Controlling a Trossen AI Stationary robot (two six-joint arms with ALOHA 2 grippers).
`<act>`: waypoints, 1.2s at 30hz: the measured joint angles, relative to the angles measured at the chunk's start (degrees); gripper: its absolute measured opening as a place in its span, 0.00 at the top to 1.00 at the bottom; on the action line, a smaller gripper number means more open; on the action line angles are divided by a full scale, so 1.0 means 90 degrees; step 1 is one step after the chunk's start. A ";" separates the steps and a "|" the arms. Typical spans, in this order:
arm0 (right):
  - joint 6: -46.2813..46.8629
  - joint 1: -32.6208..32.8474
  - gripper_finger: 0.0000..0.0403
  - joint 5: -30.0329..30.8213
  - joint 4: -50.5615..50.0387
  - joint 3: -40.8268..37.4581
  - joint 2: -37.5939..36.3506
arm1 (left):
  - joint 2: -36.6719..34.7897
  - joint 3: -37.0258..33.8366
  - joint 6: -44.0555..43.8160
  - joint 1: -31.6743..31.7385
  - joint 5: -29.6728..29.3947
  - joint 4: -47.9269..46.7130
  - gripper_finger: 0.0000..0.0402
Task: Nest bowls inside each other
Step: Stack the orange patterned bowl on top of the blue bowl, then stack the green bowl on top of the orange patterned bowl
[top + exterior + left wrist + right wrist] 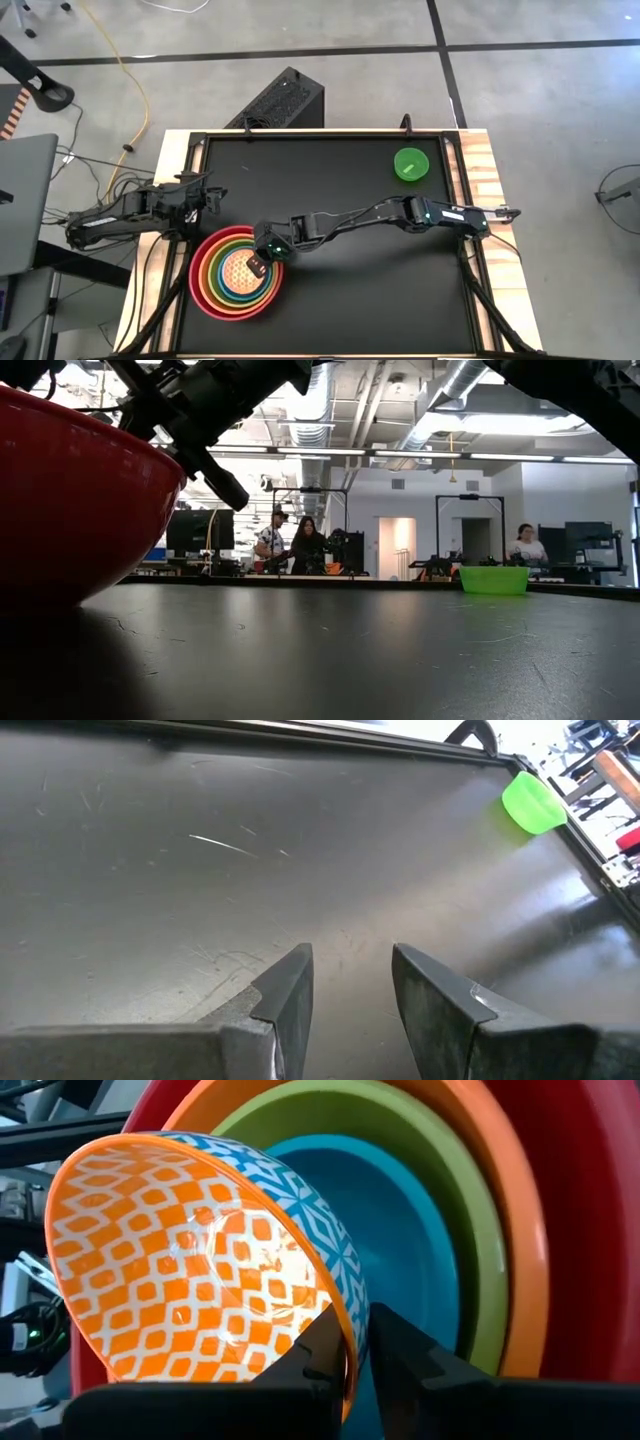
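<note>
A stack of nested bowls (236, 272) stands at the table's near left: red (590, 1210), orange, lime green (470, 1230) and blue (410, 1230). A patterned bowl (190, 1260), orange and white inside and blue and white outside, is held tilted above the stack. My right gripper (358, 1345) reaches over the stack from the right, closed, one finger inside that bowl's rim and one outside. The smallest bright green bowl (411, 164) rests on its base at the far right. My left gripper (350, 980) waits open over the table's left edge. My right gripper straddles the patterned bowl's near rim (350, 1330), slanting down from the table's right. The bowl is held above the blue bowl.
The black tabletop (350, 290) has a raised frame along its edges. A black box (280, 100) stands on the floor beyond the far edge. In the low view the red bowl (70, 500) fills the left side, and people are far back in the room.
</note>
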 joint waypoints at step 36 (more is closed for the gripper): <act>-0.0375 -0.0142 0.52 -0.0622 -0.0927 0.0168 -0.0936 | -0.0002 0.0000 0.0007 0.0001 0.0141 0.0002 0.68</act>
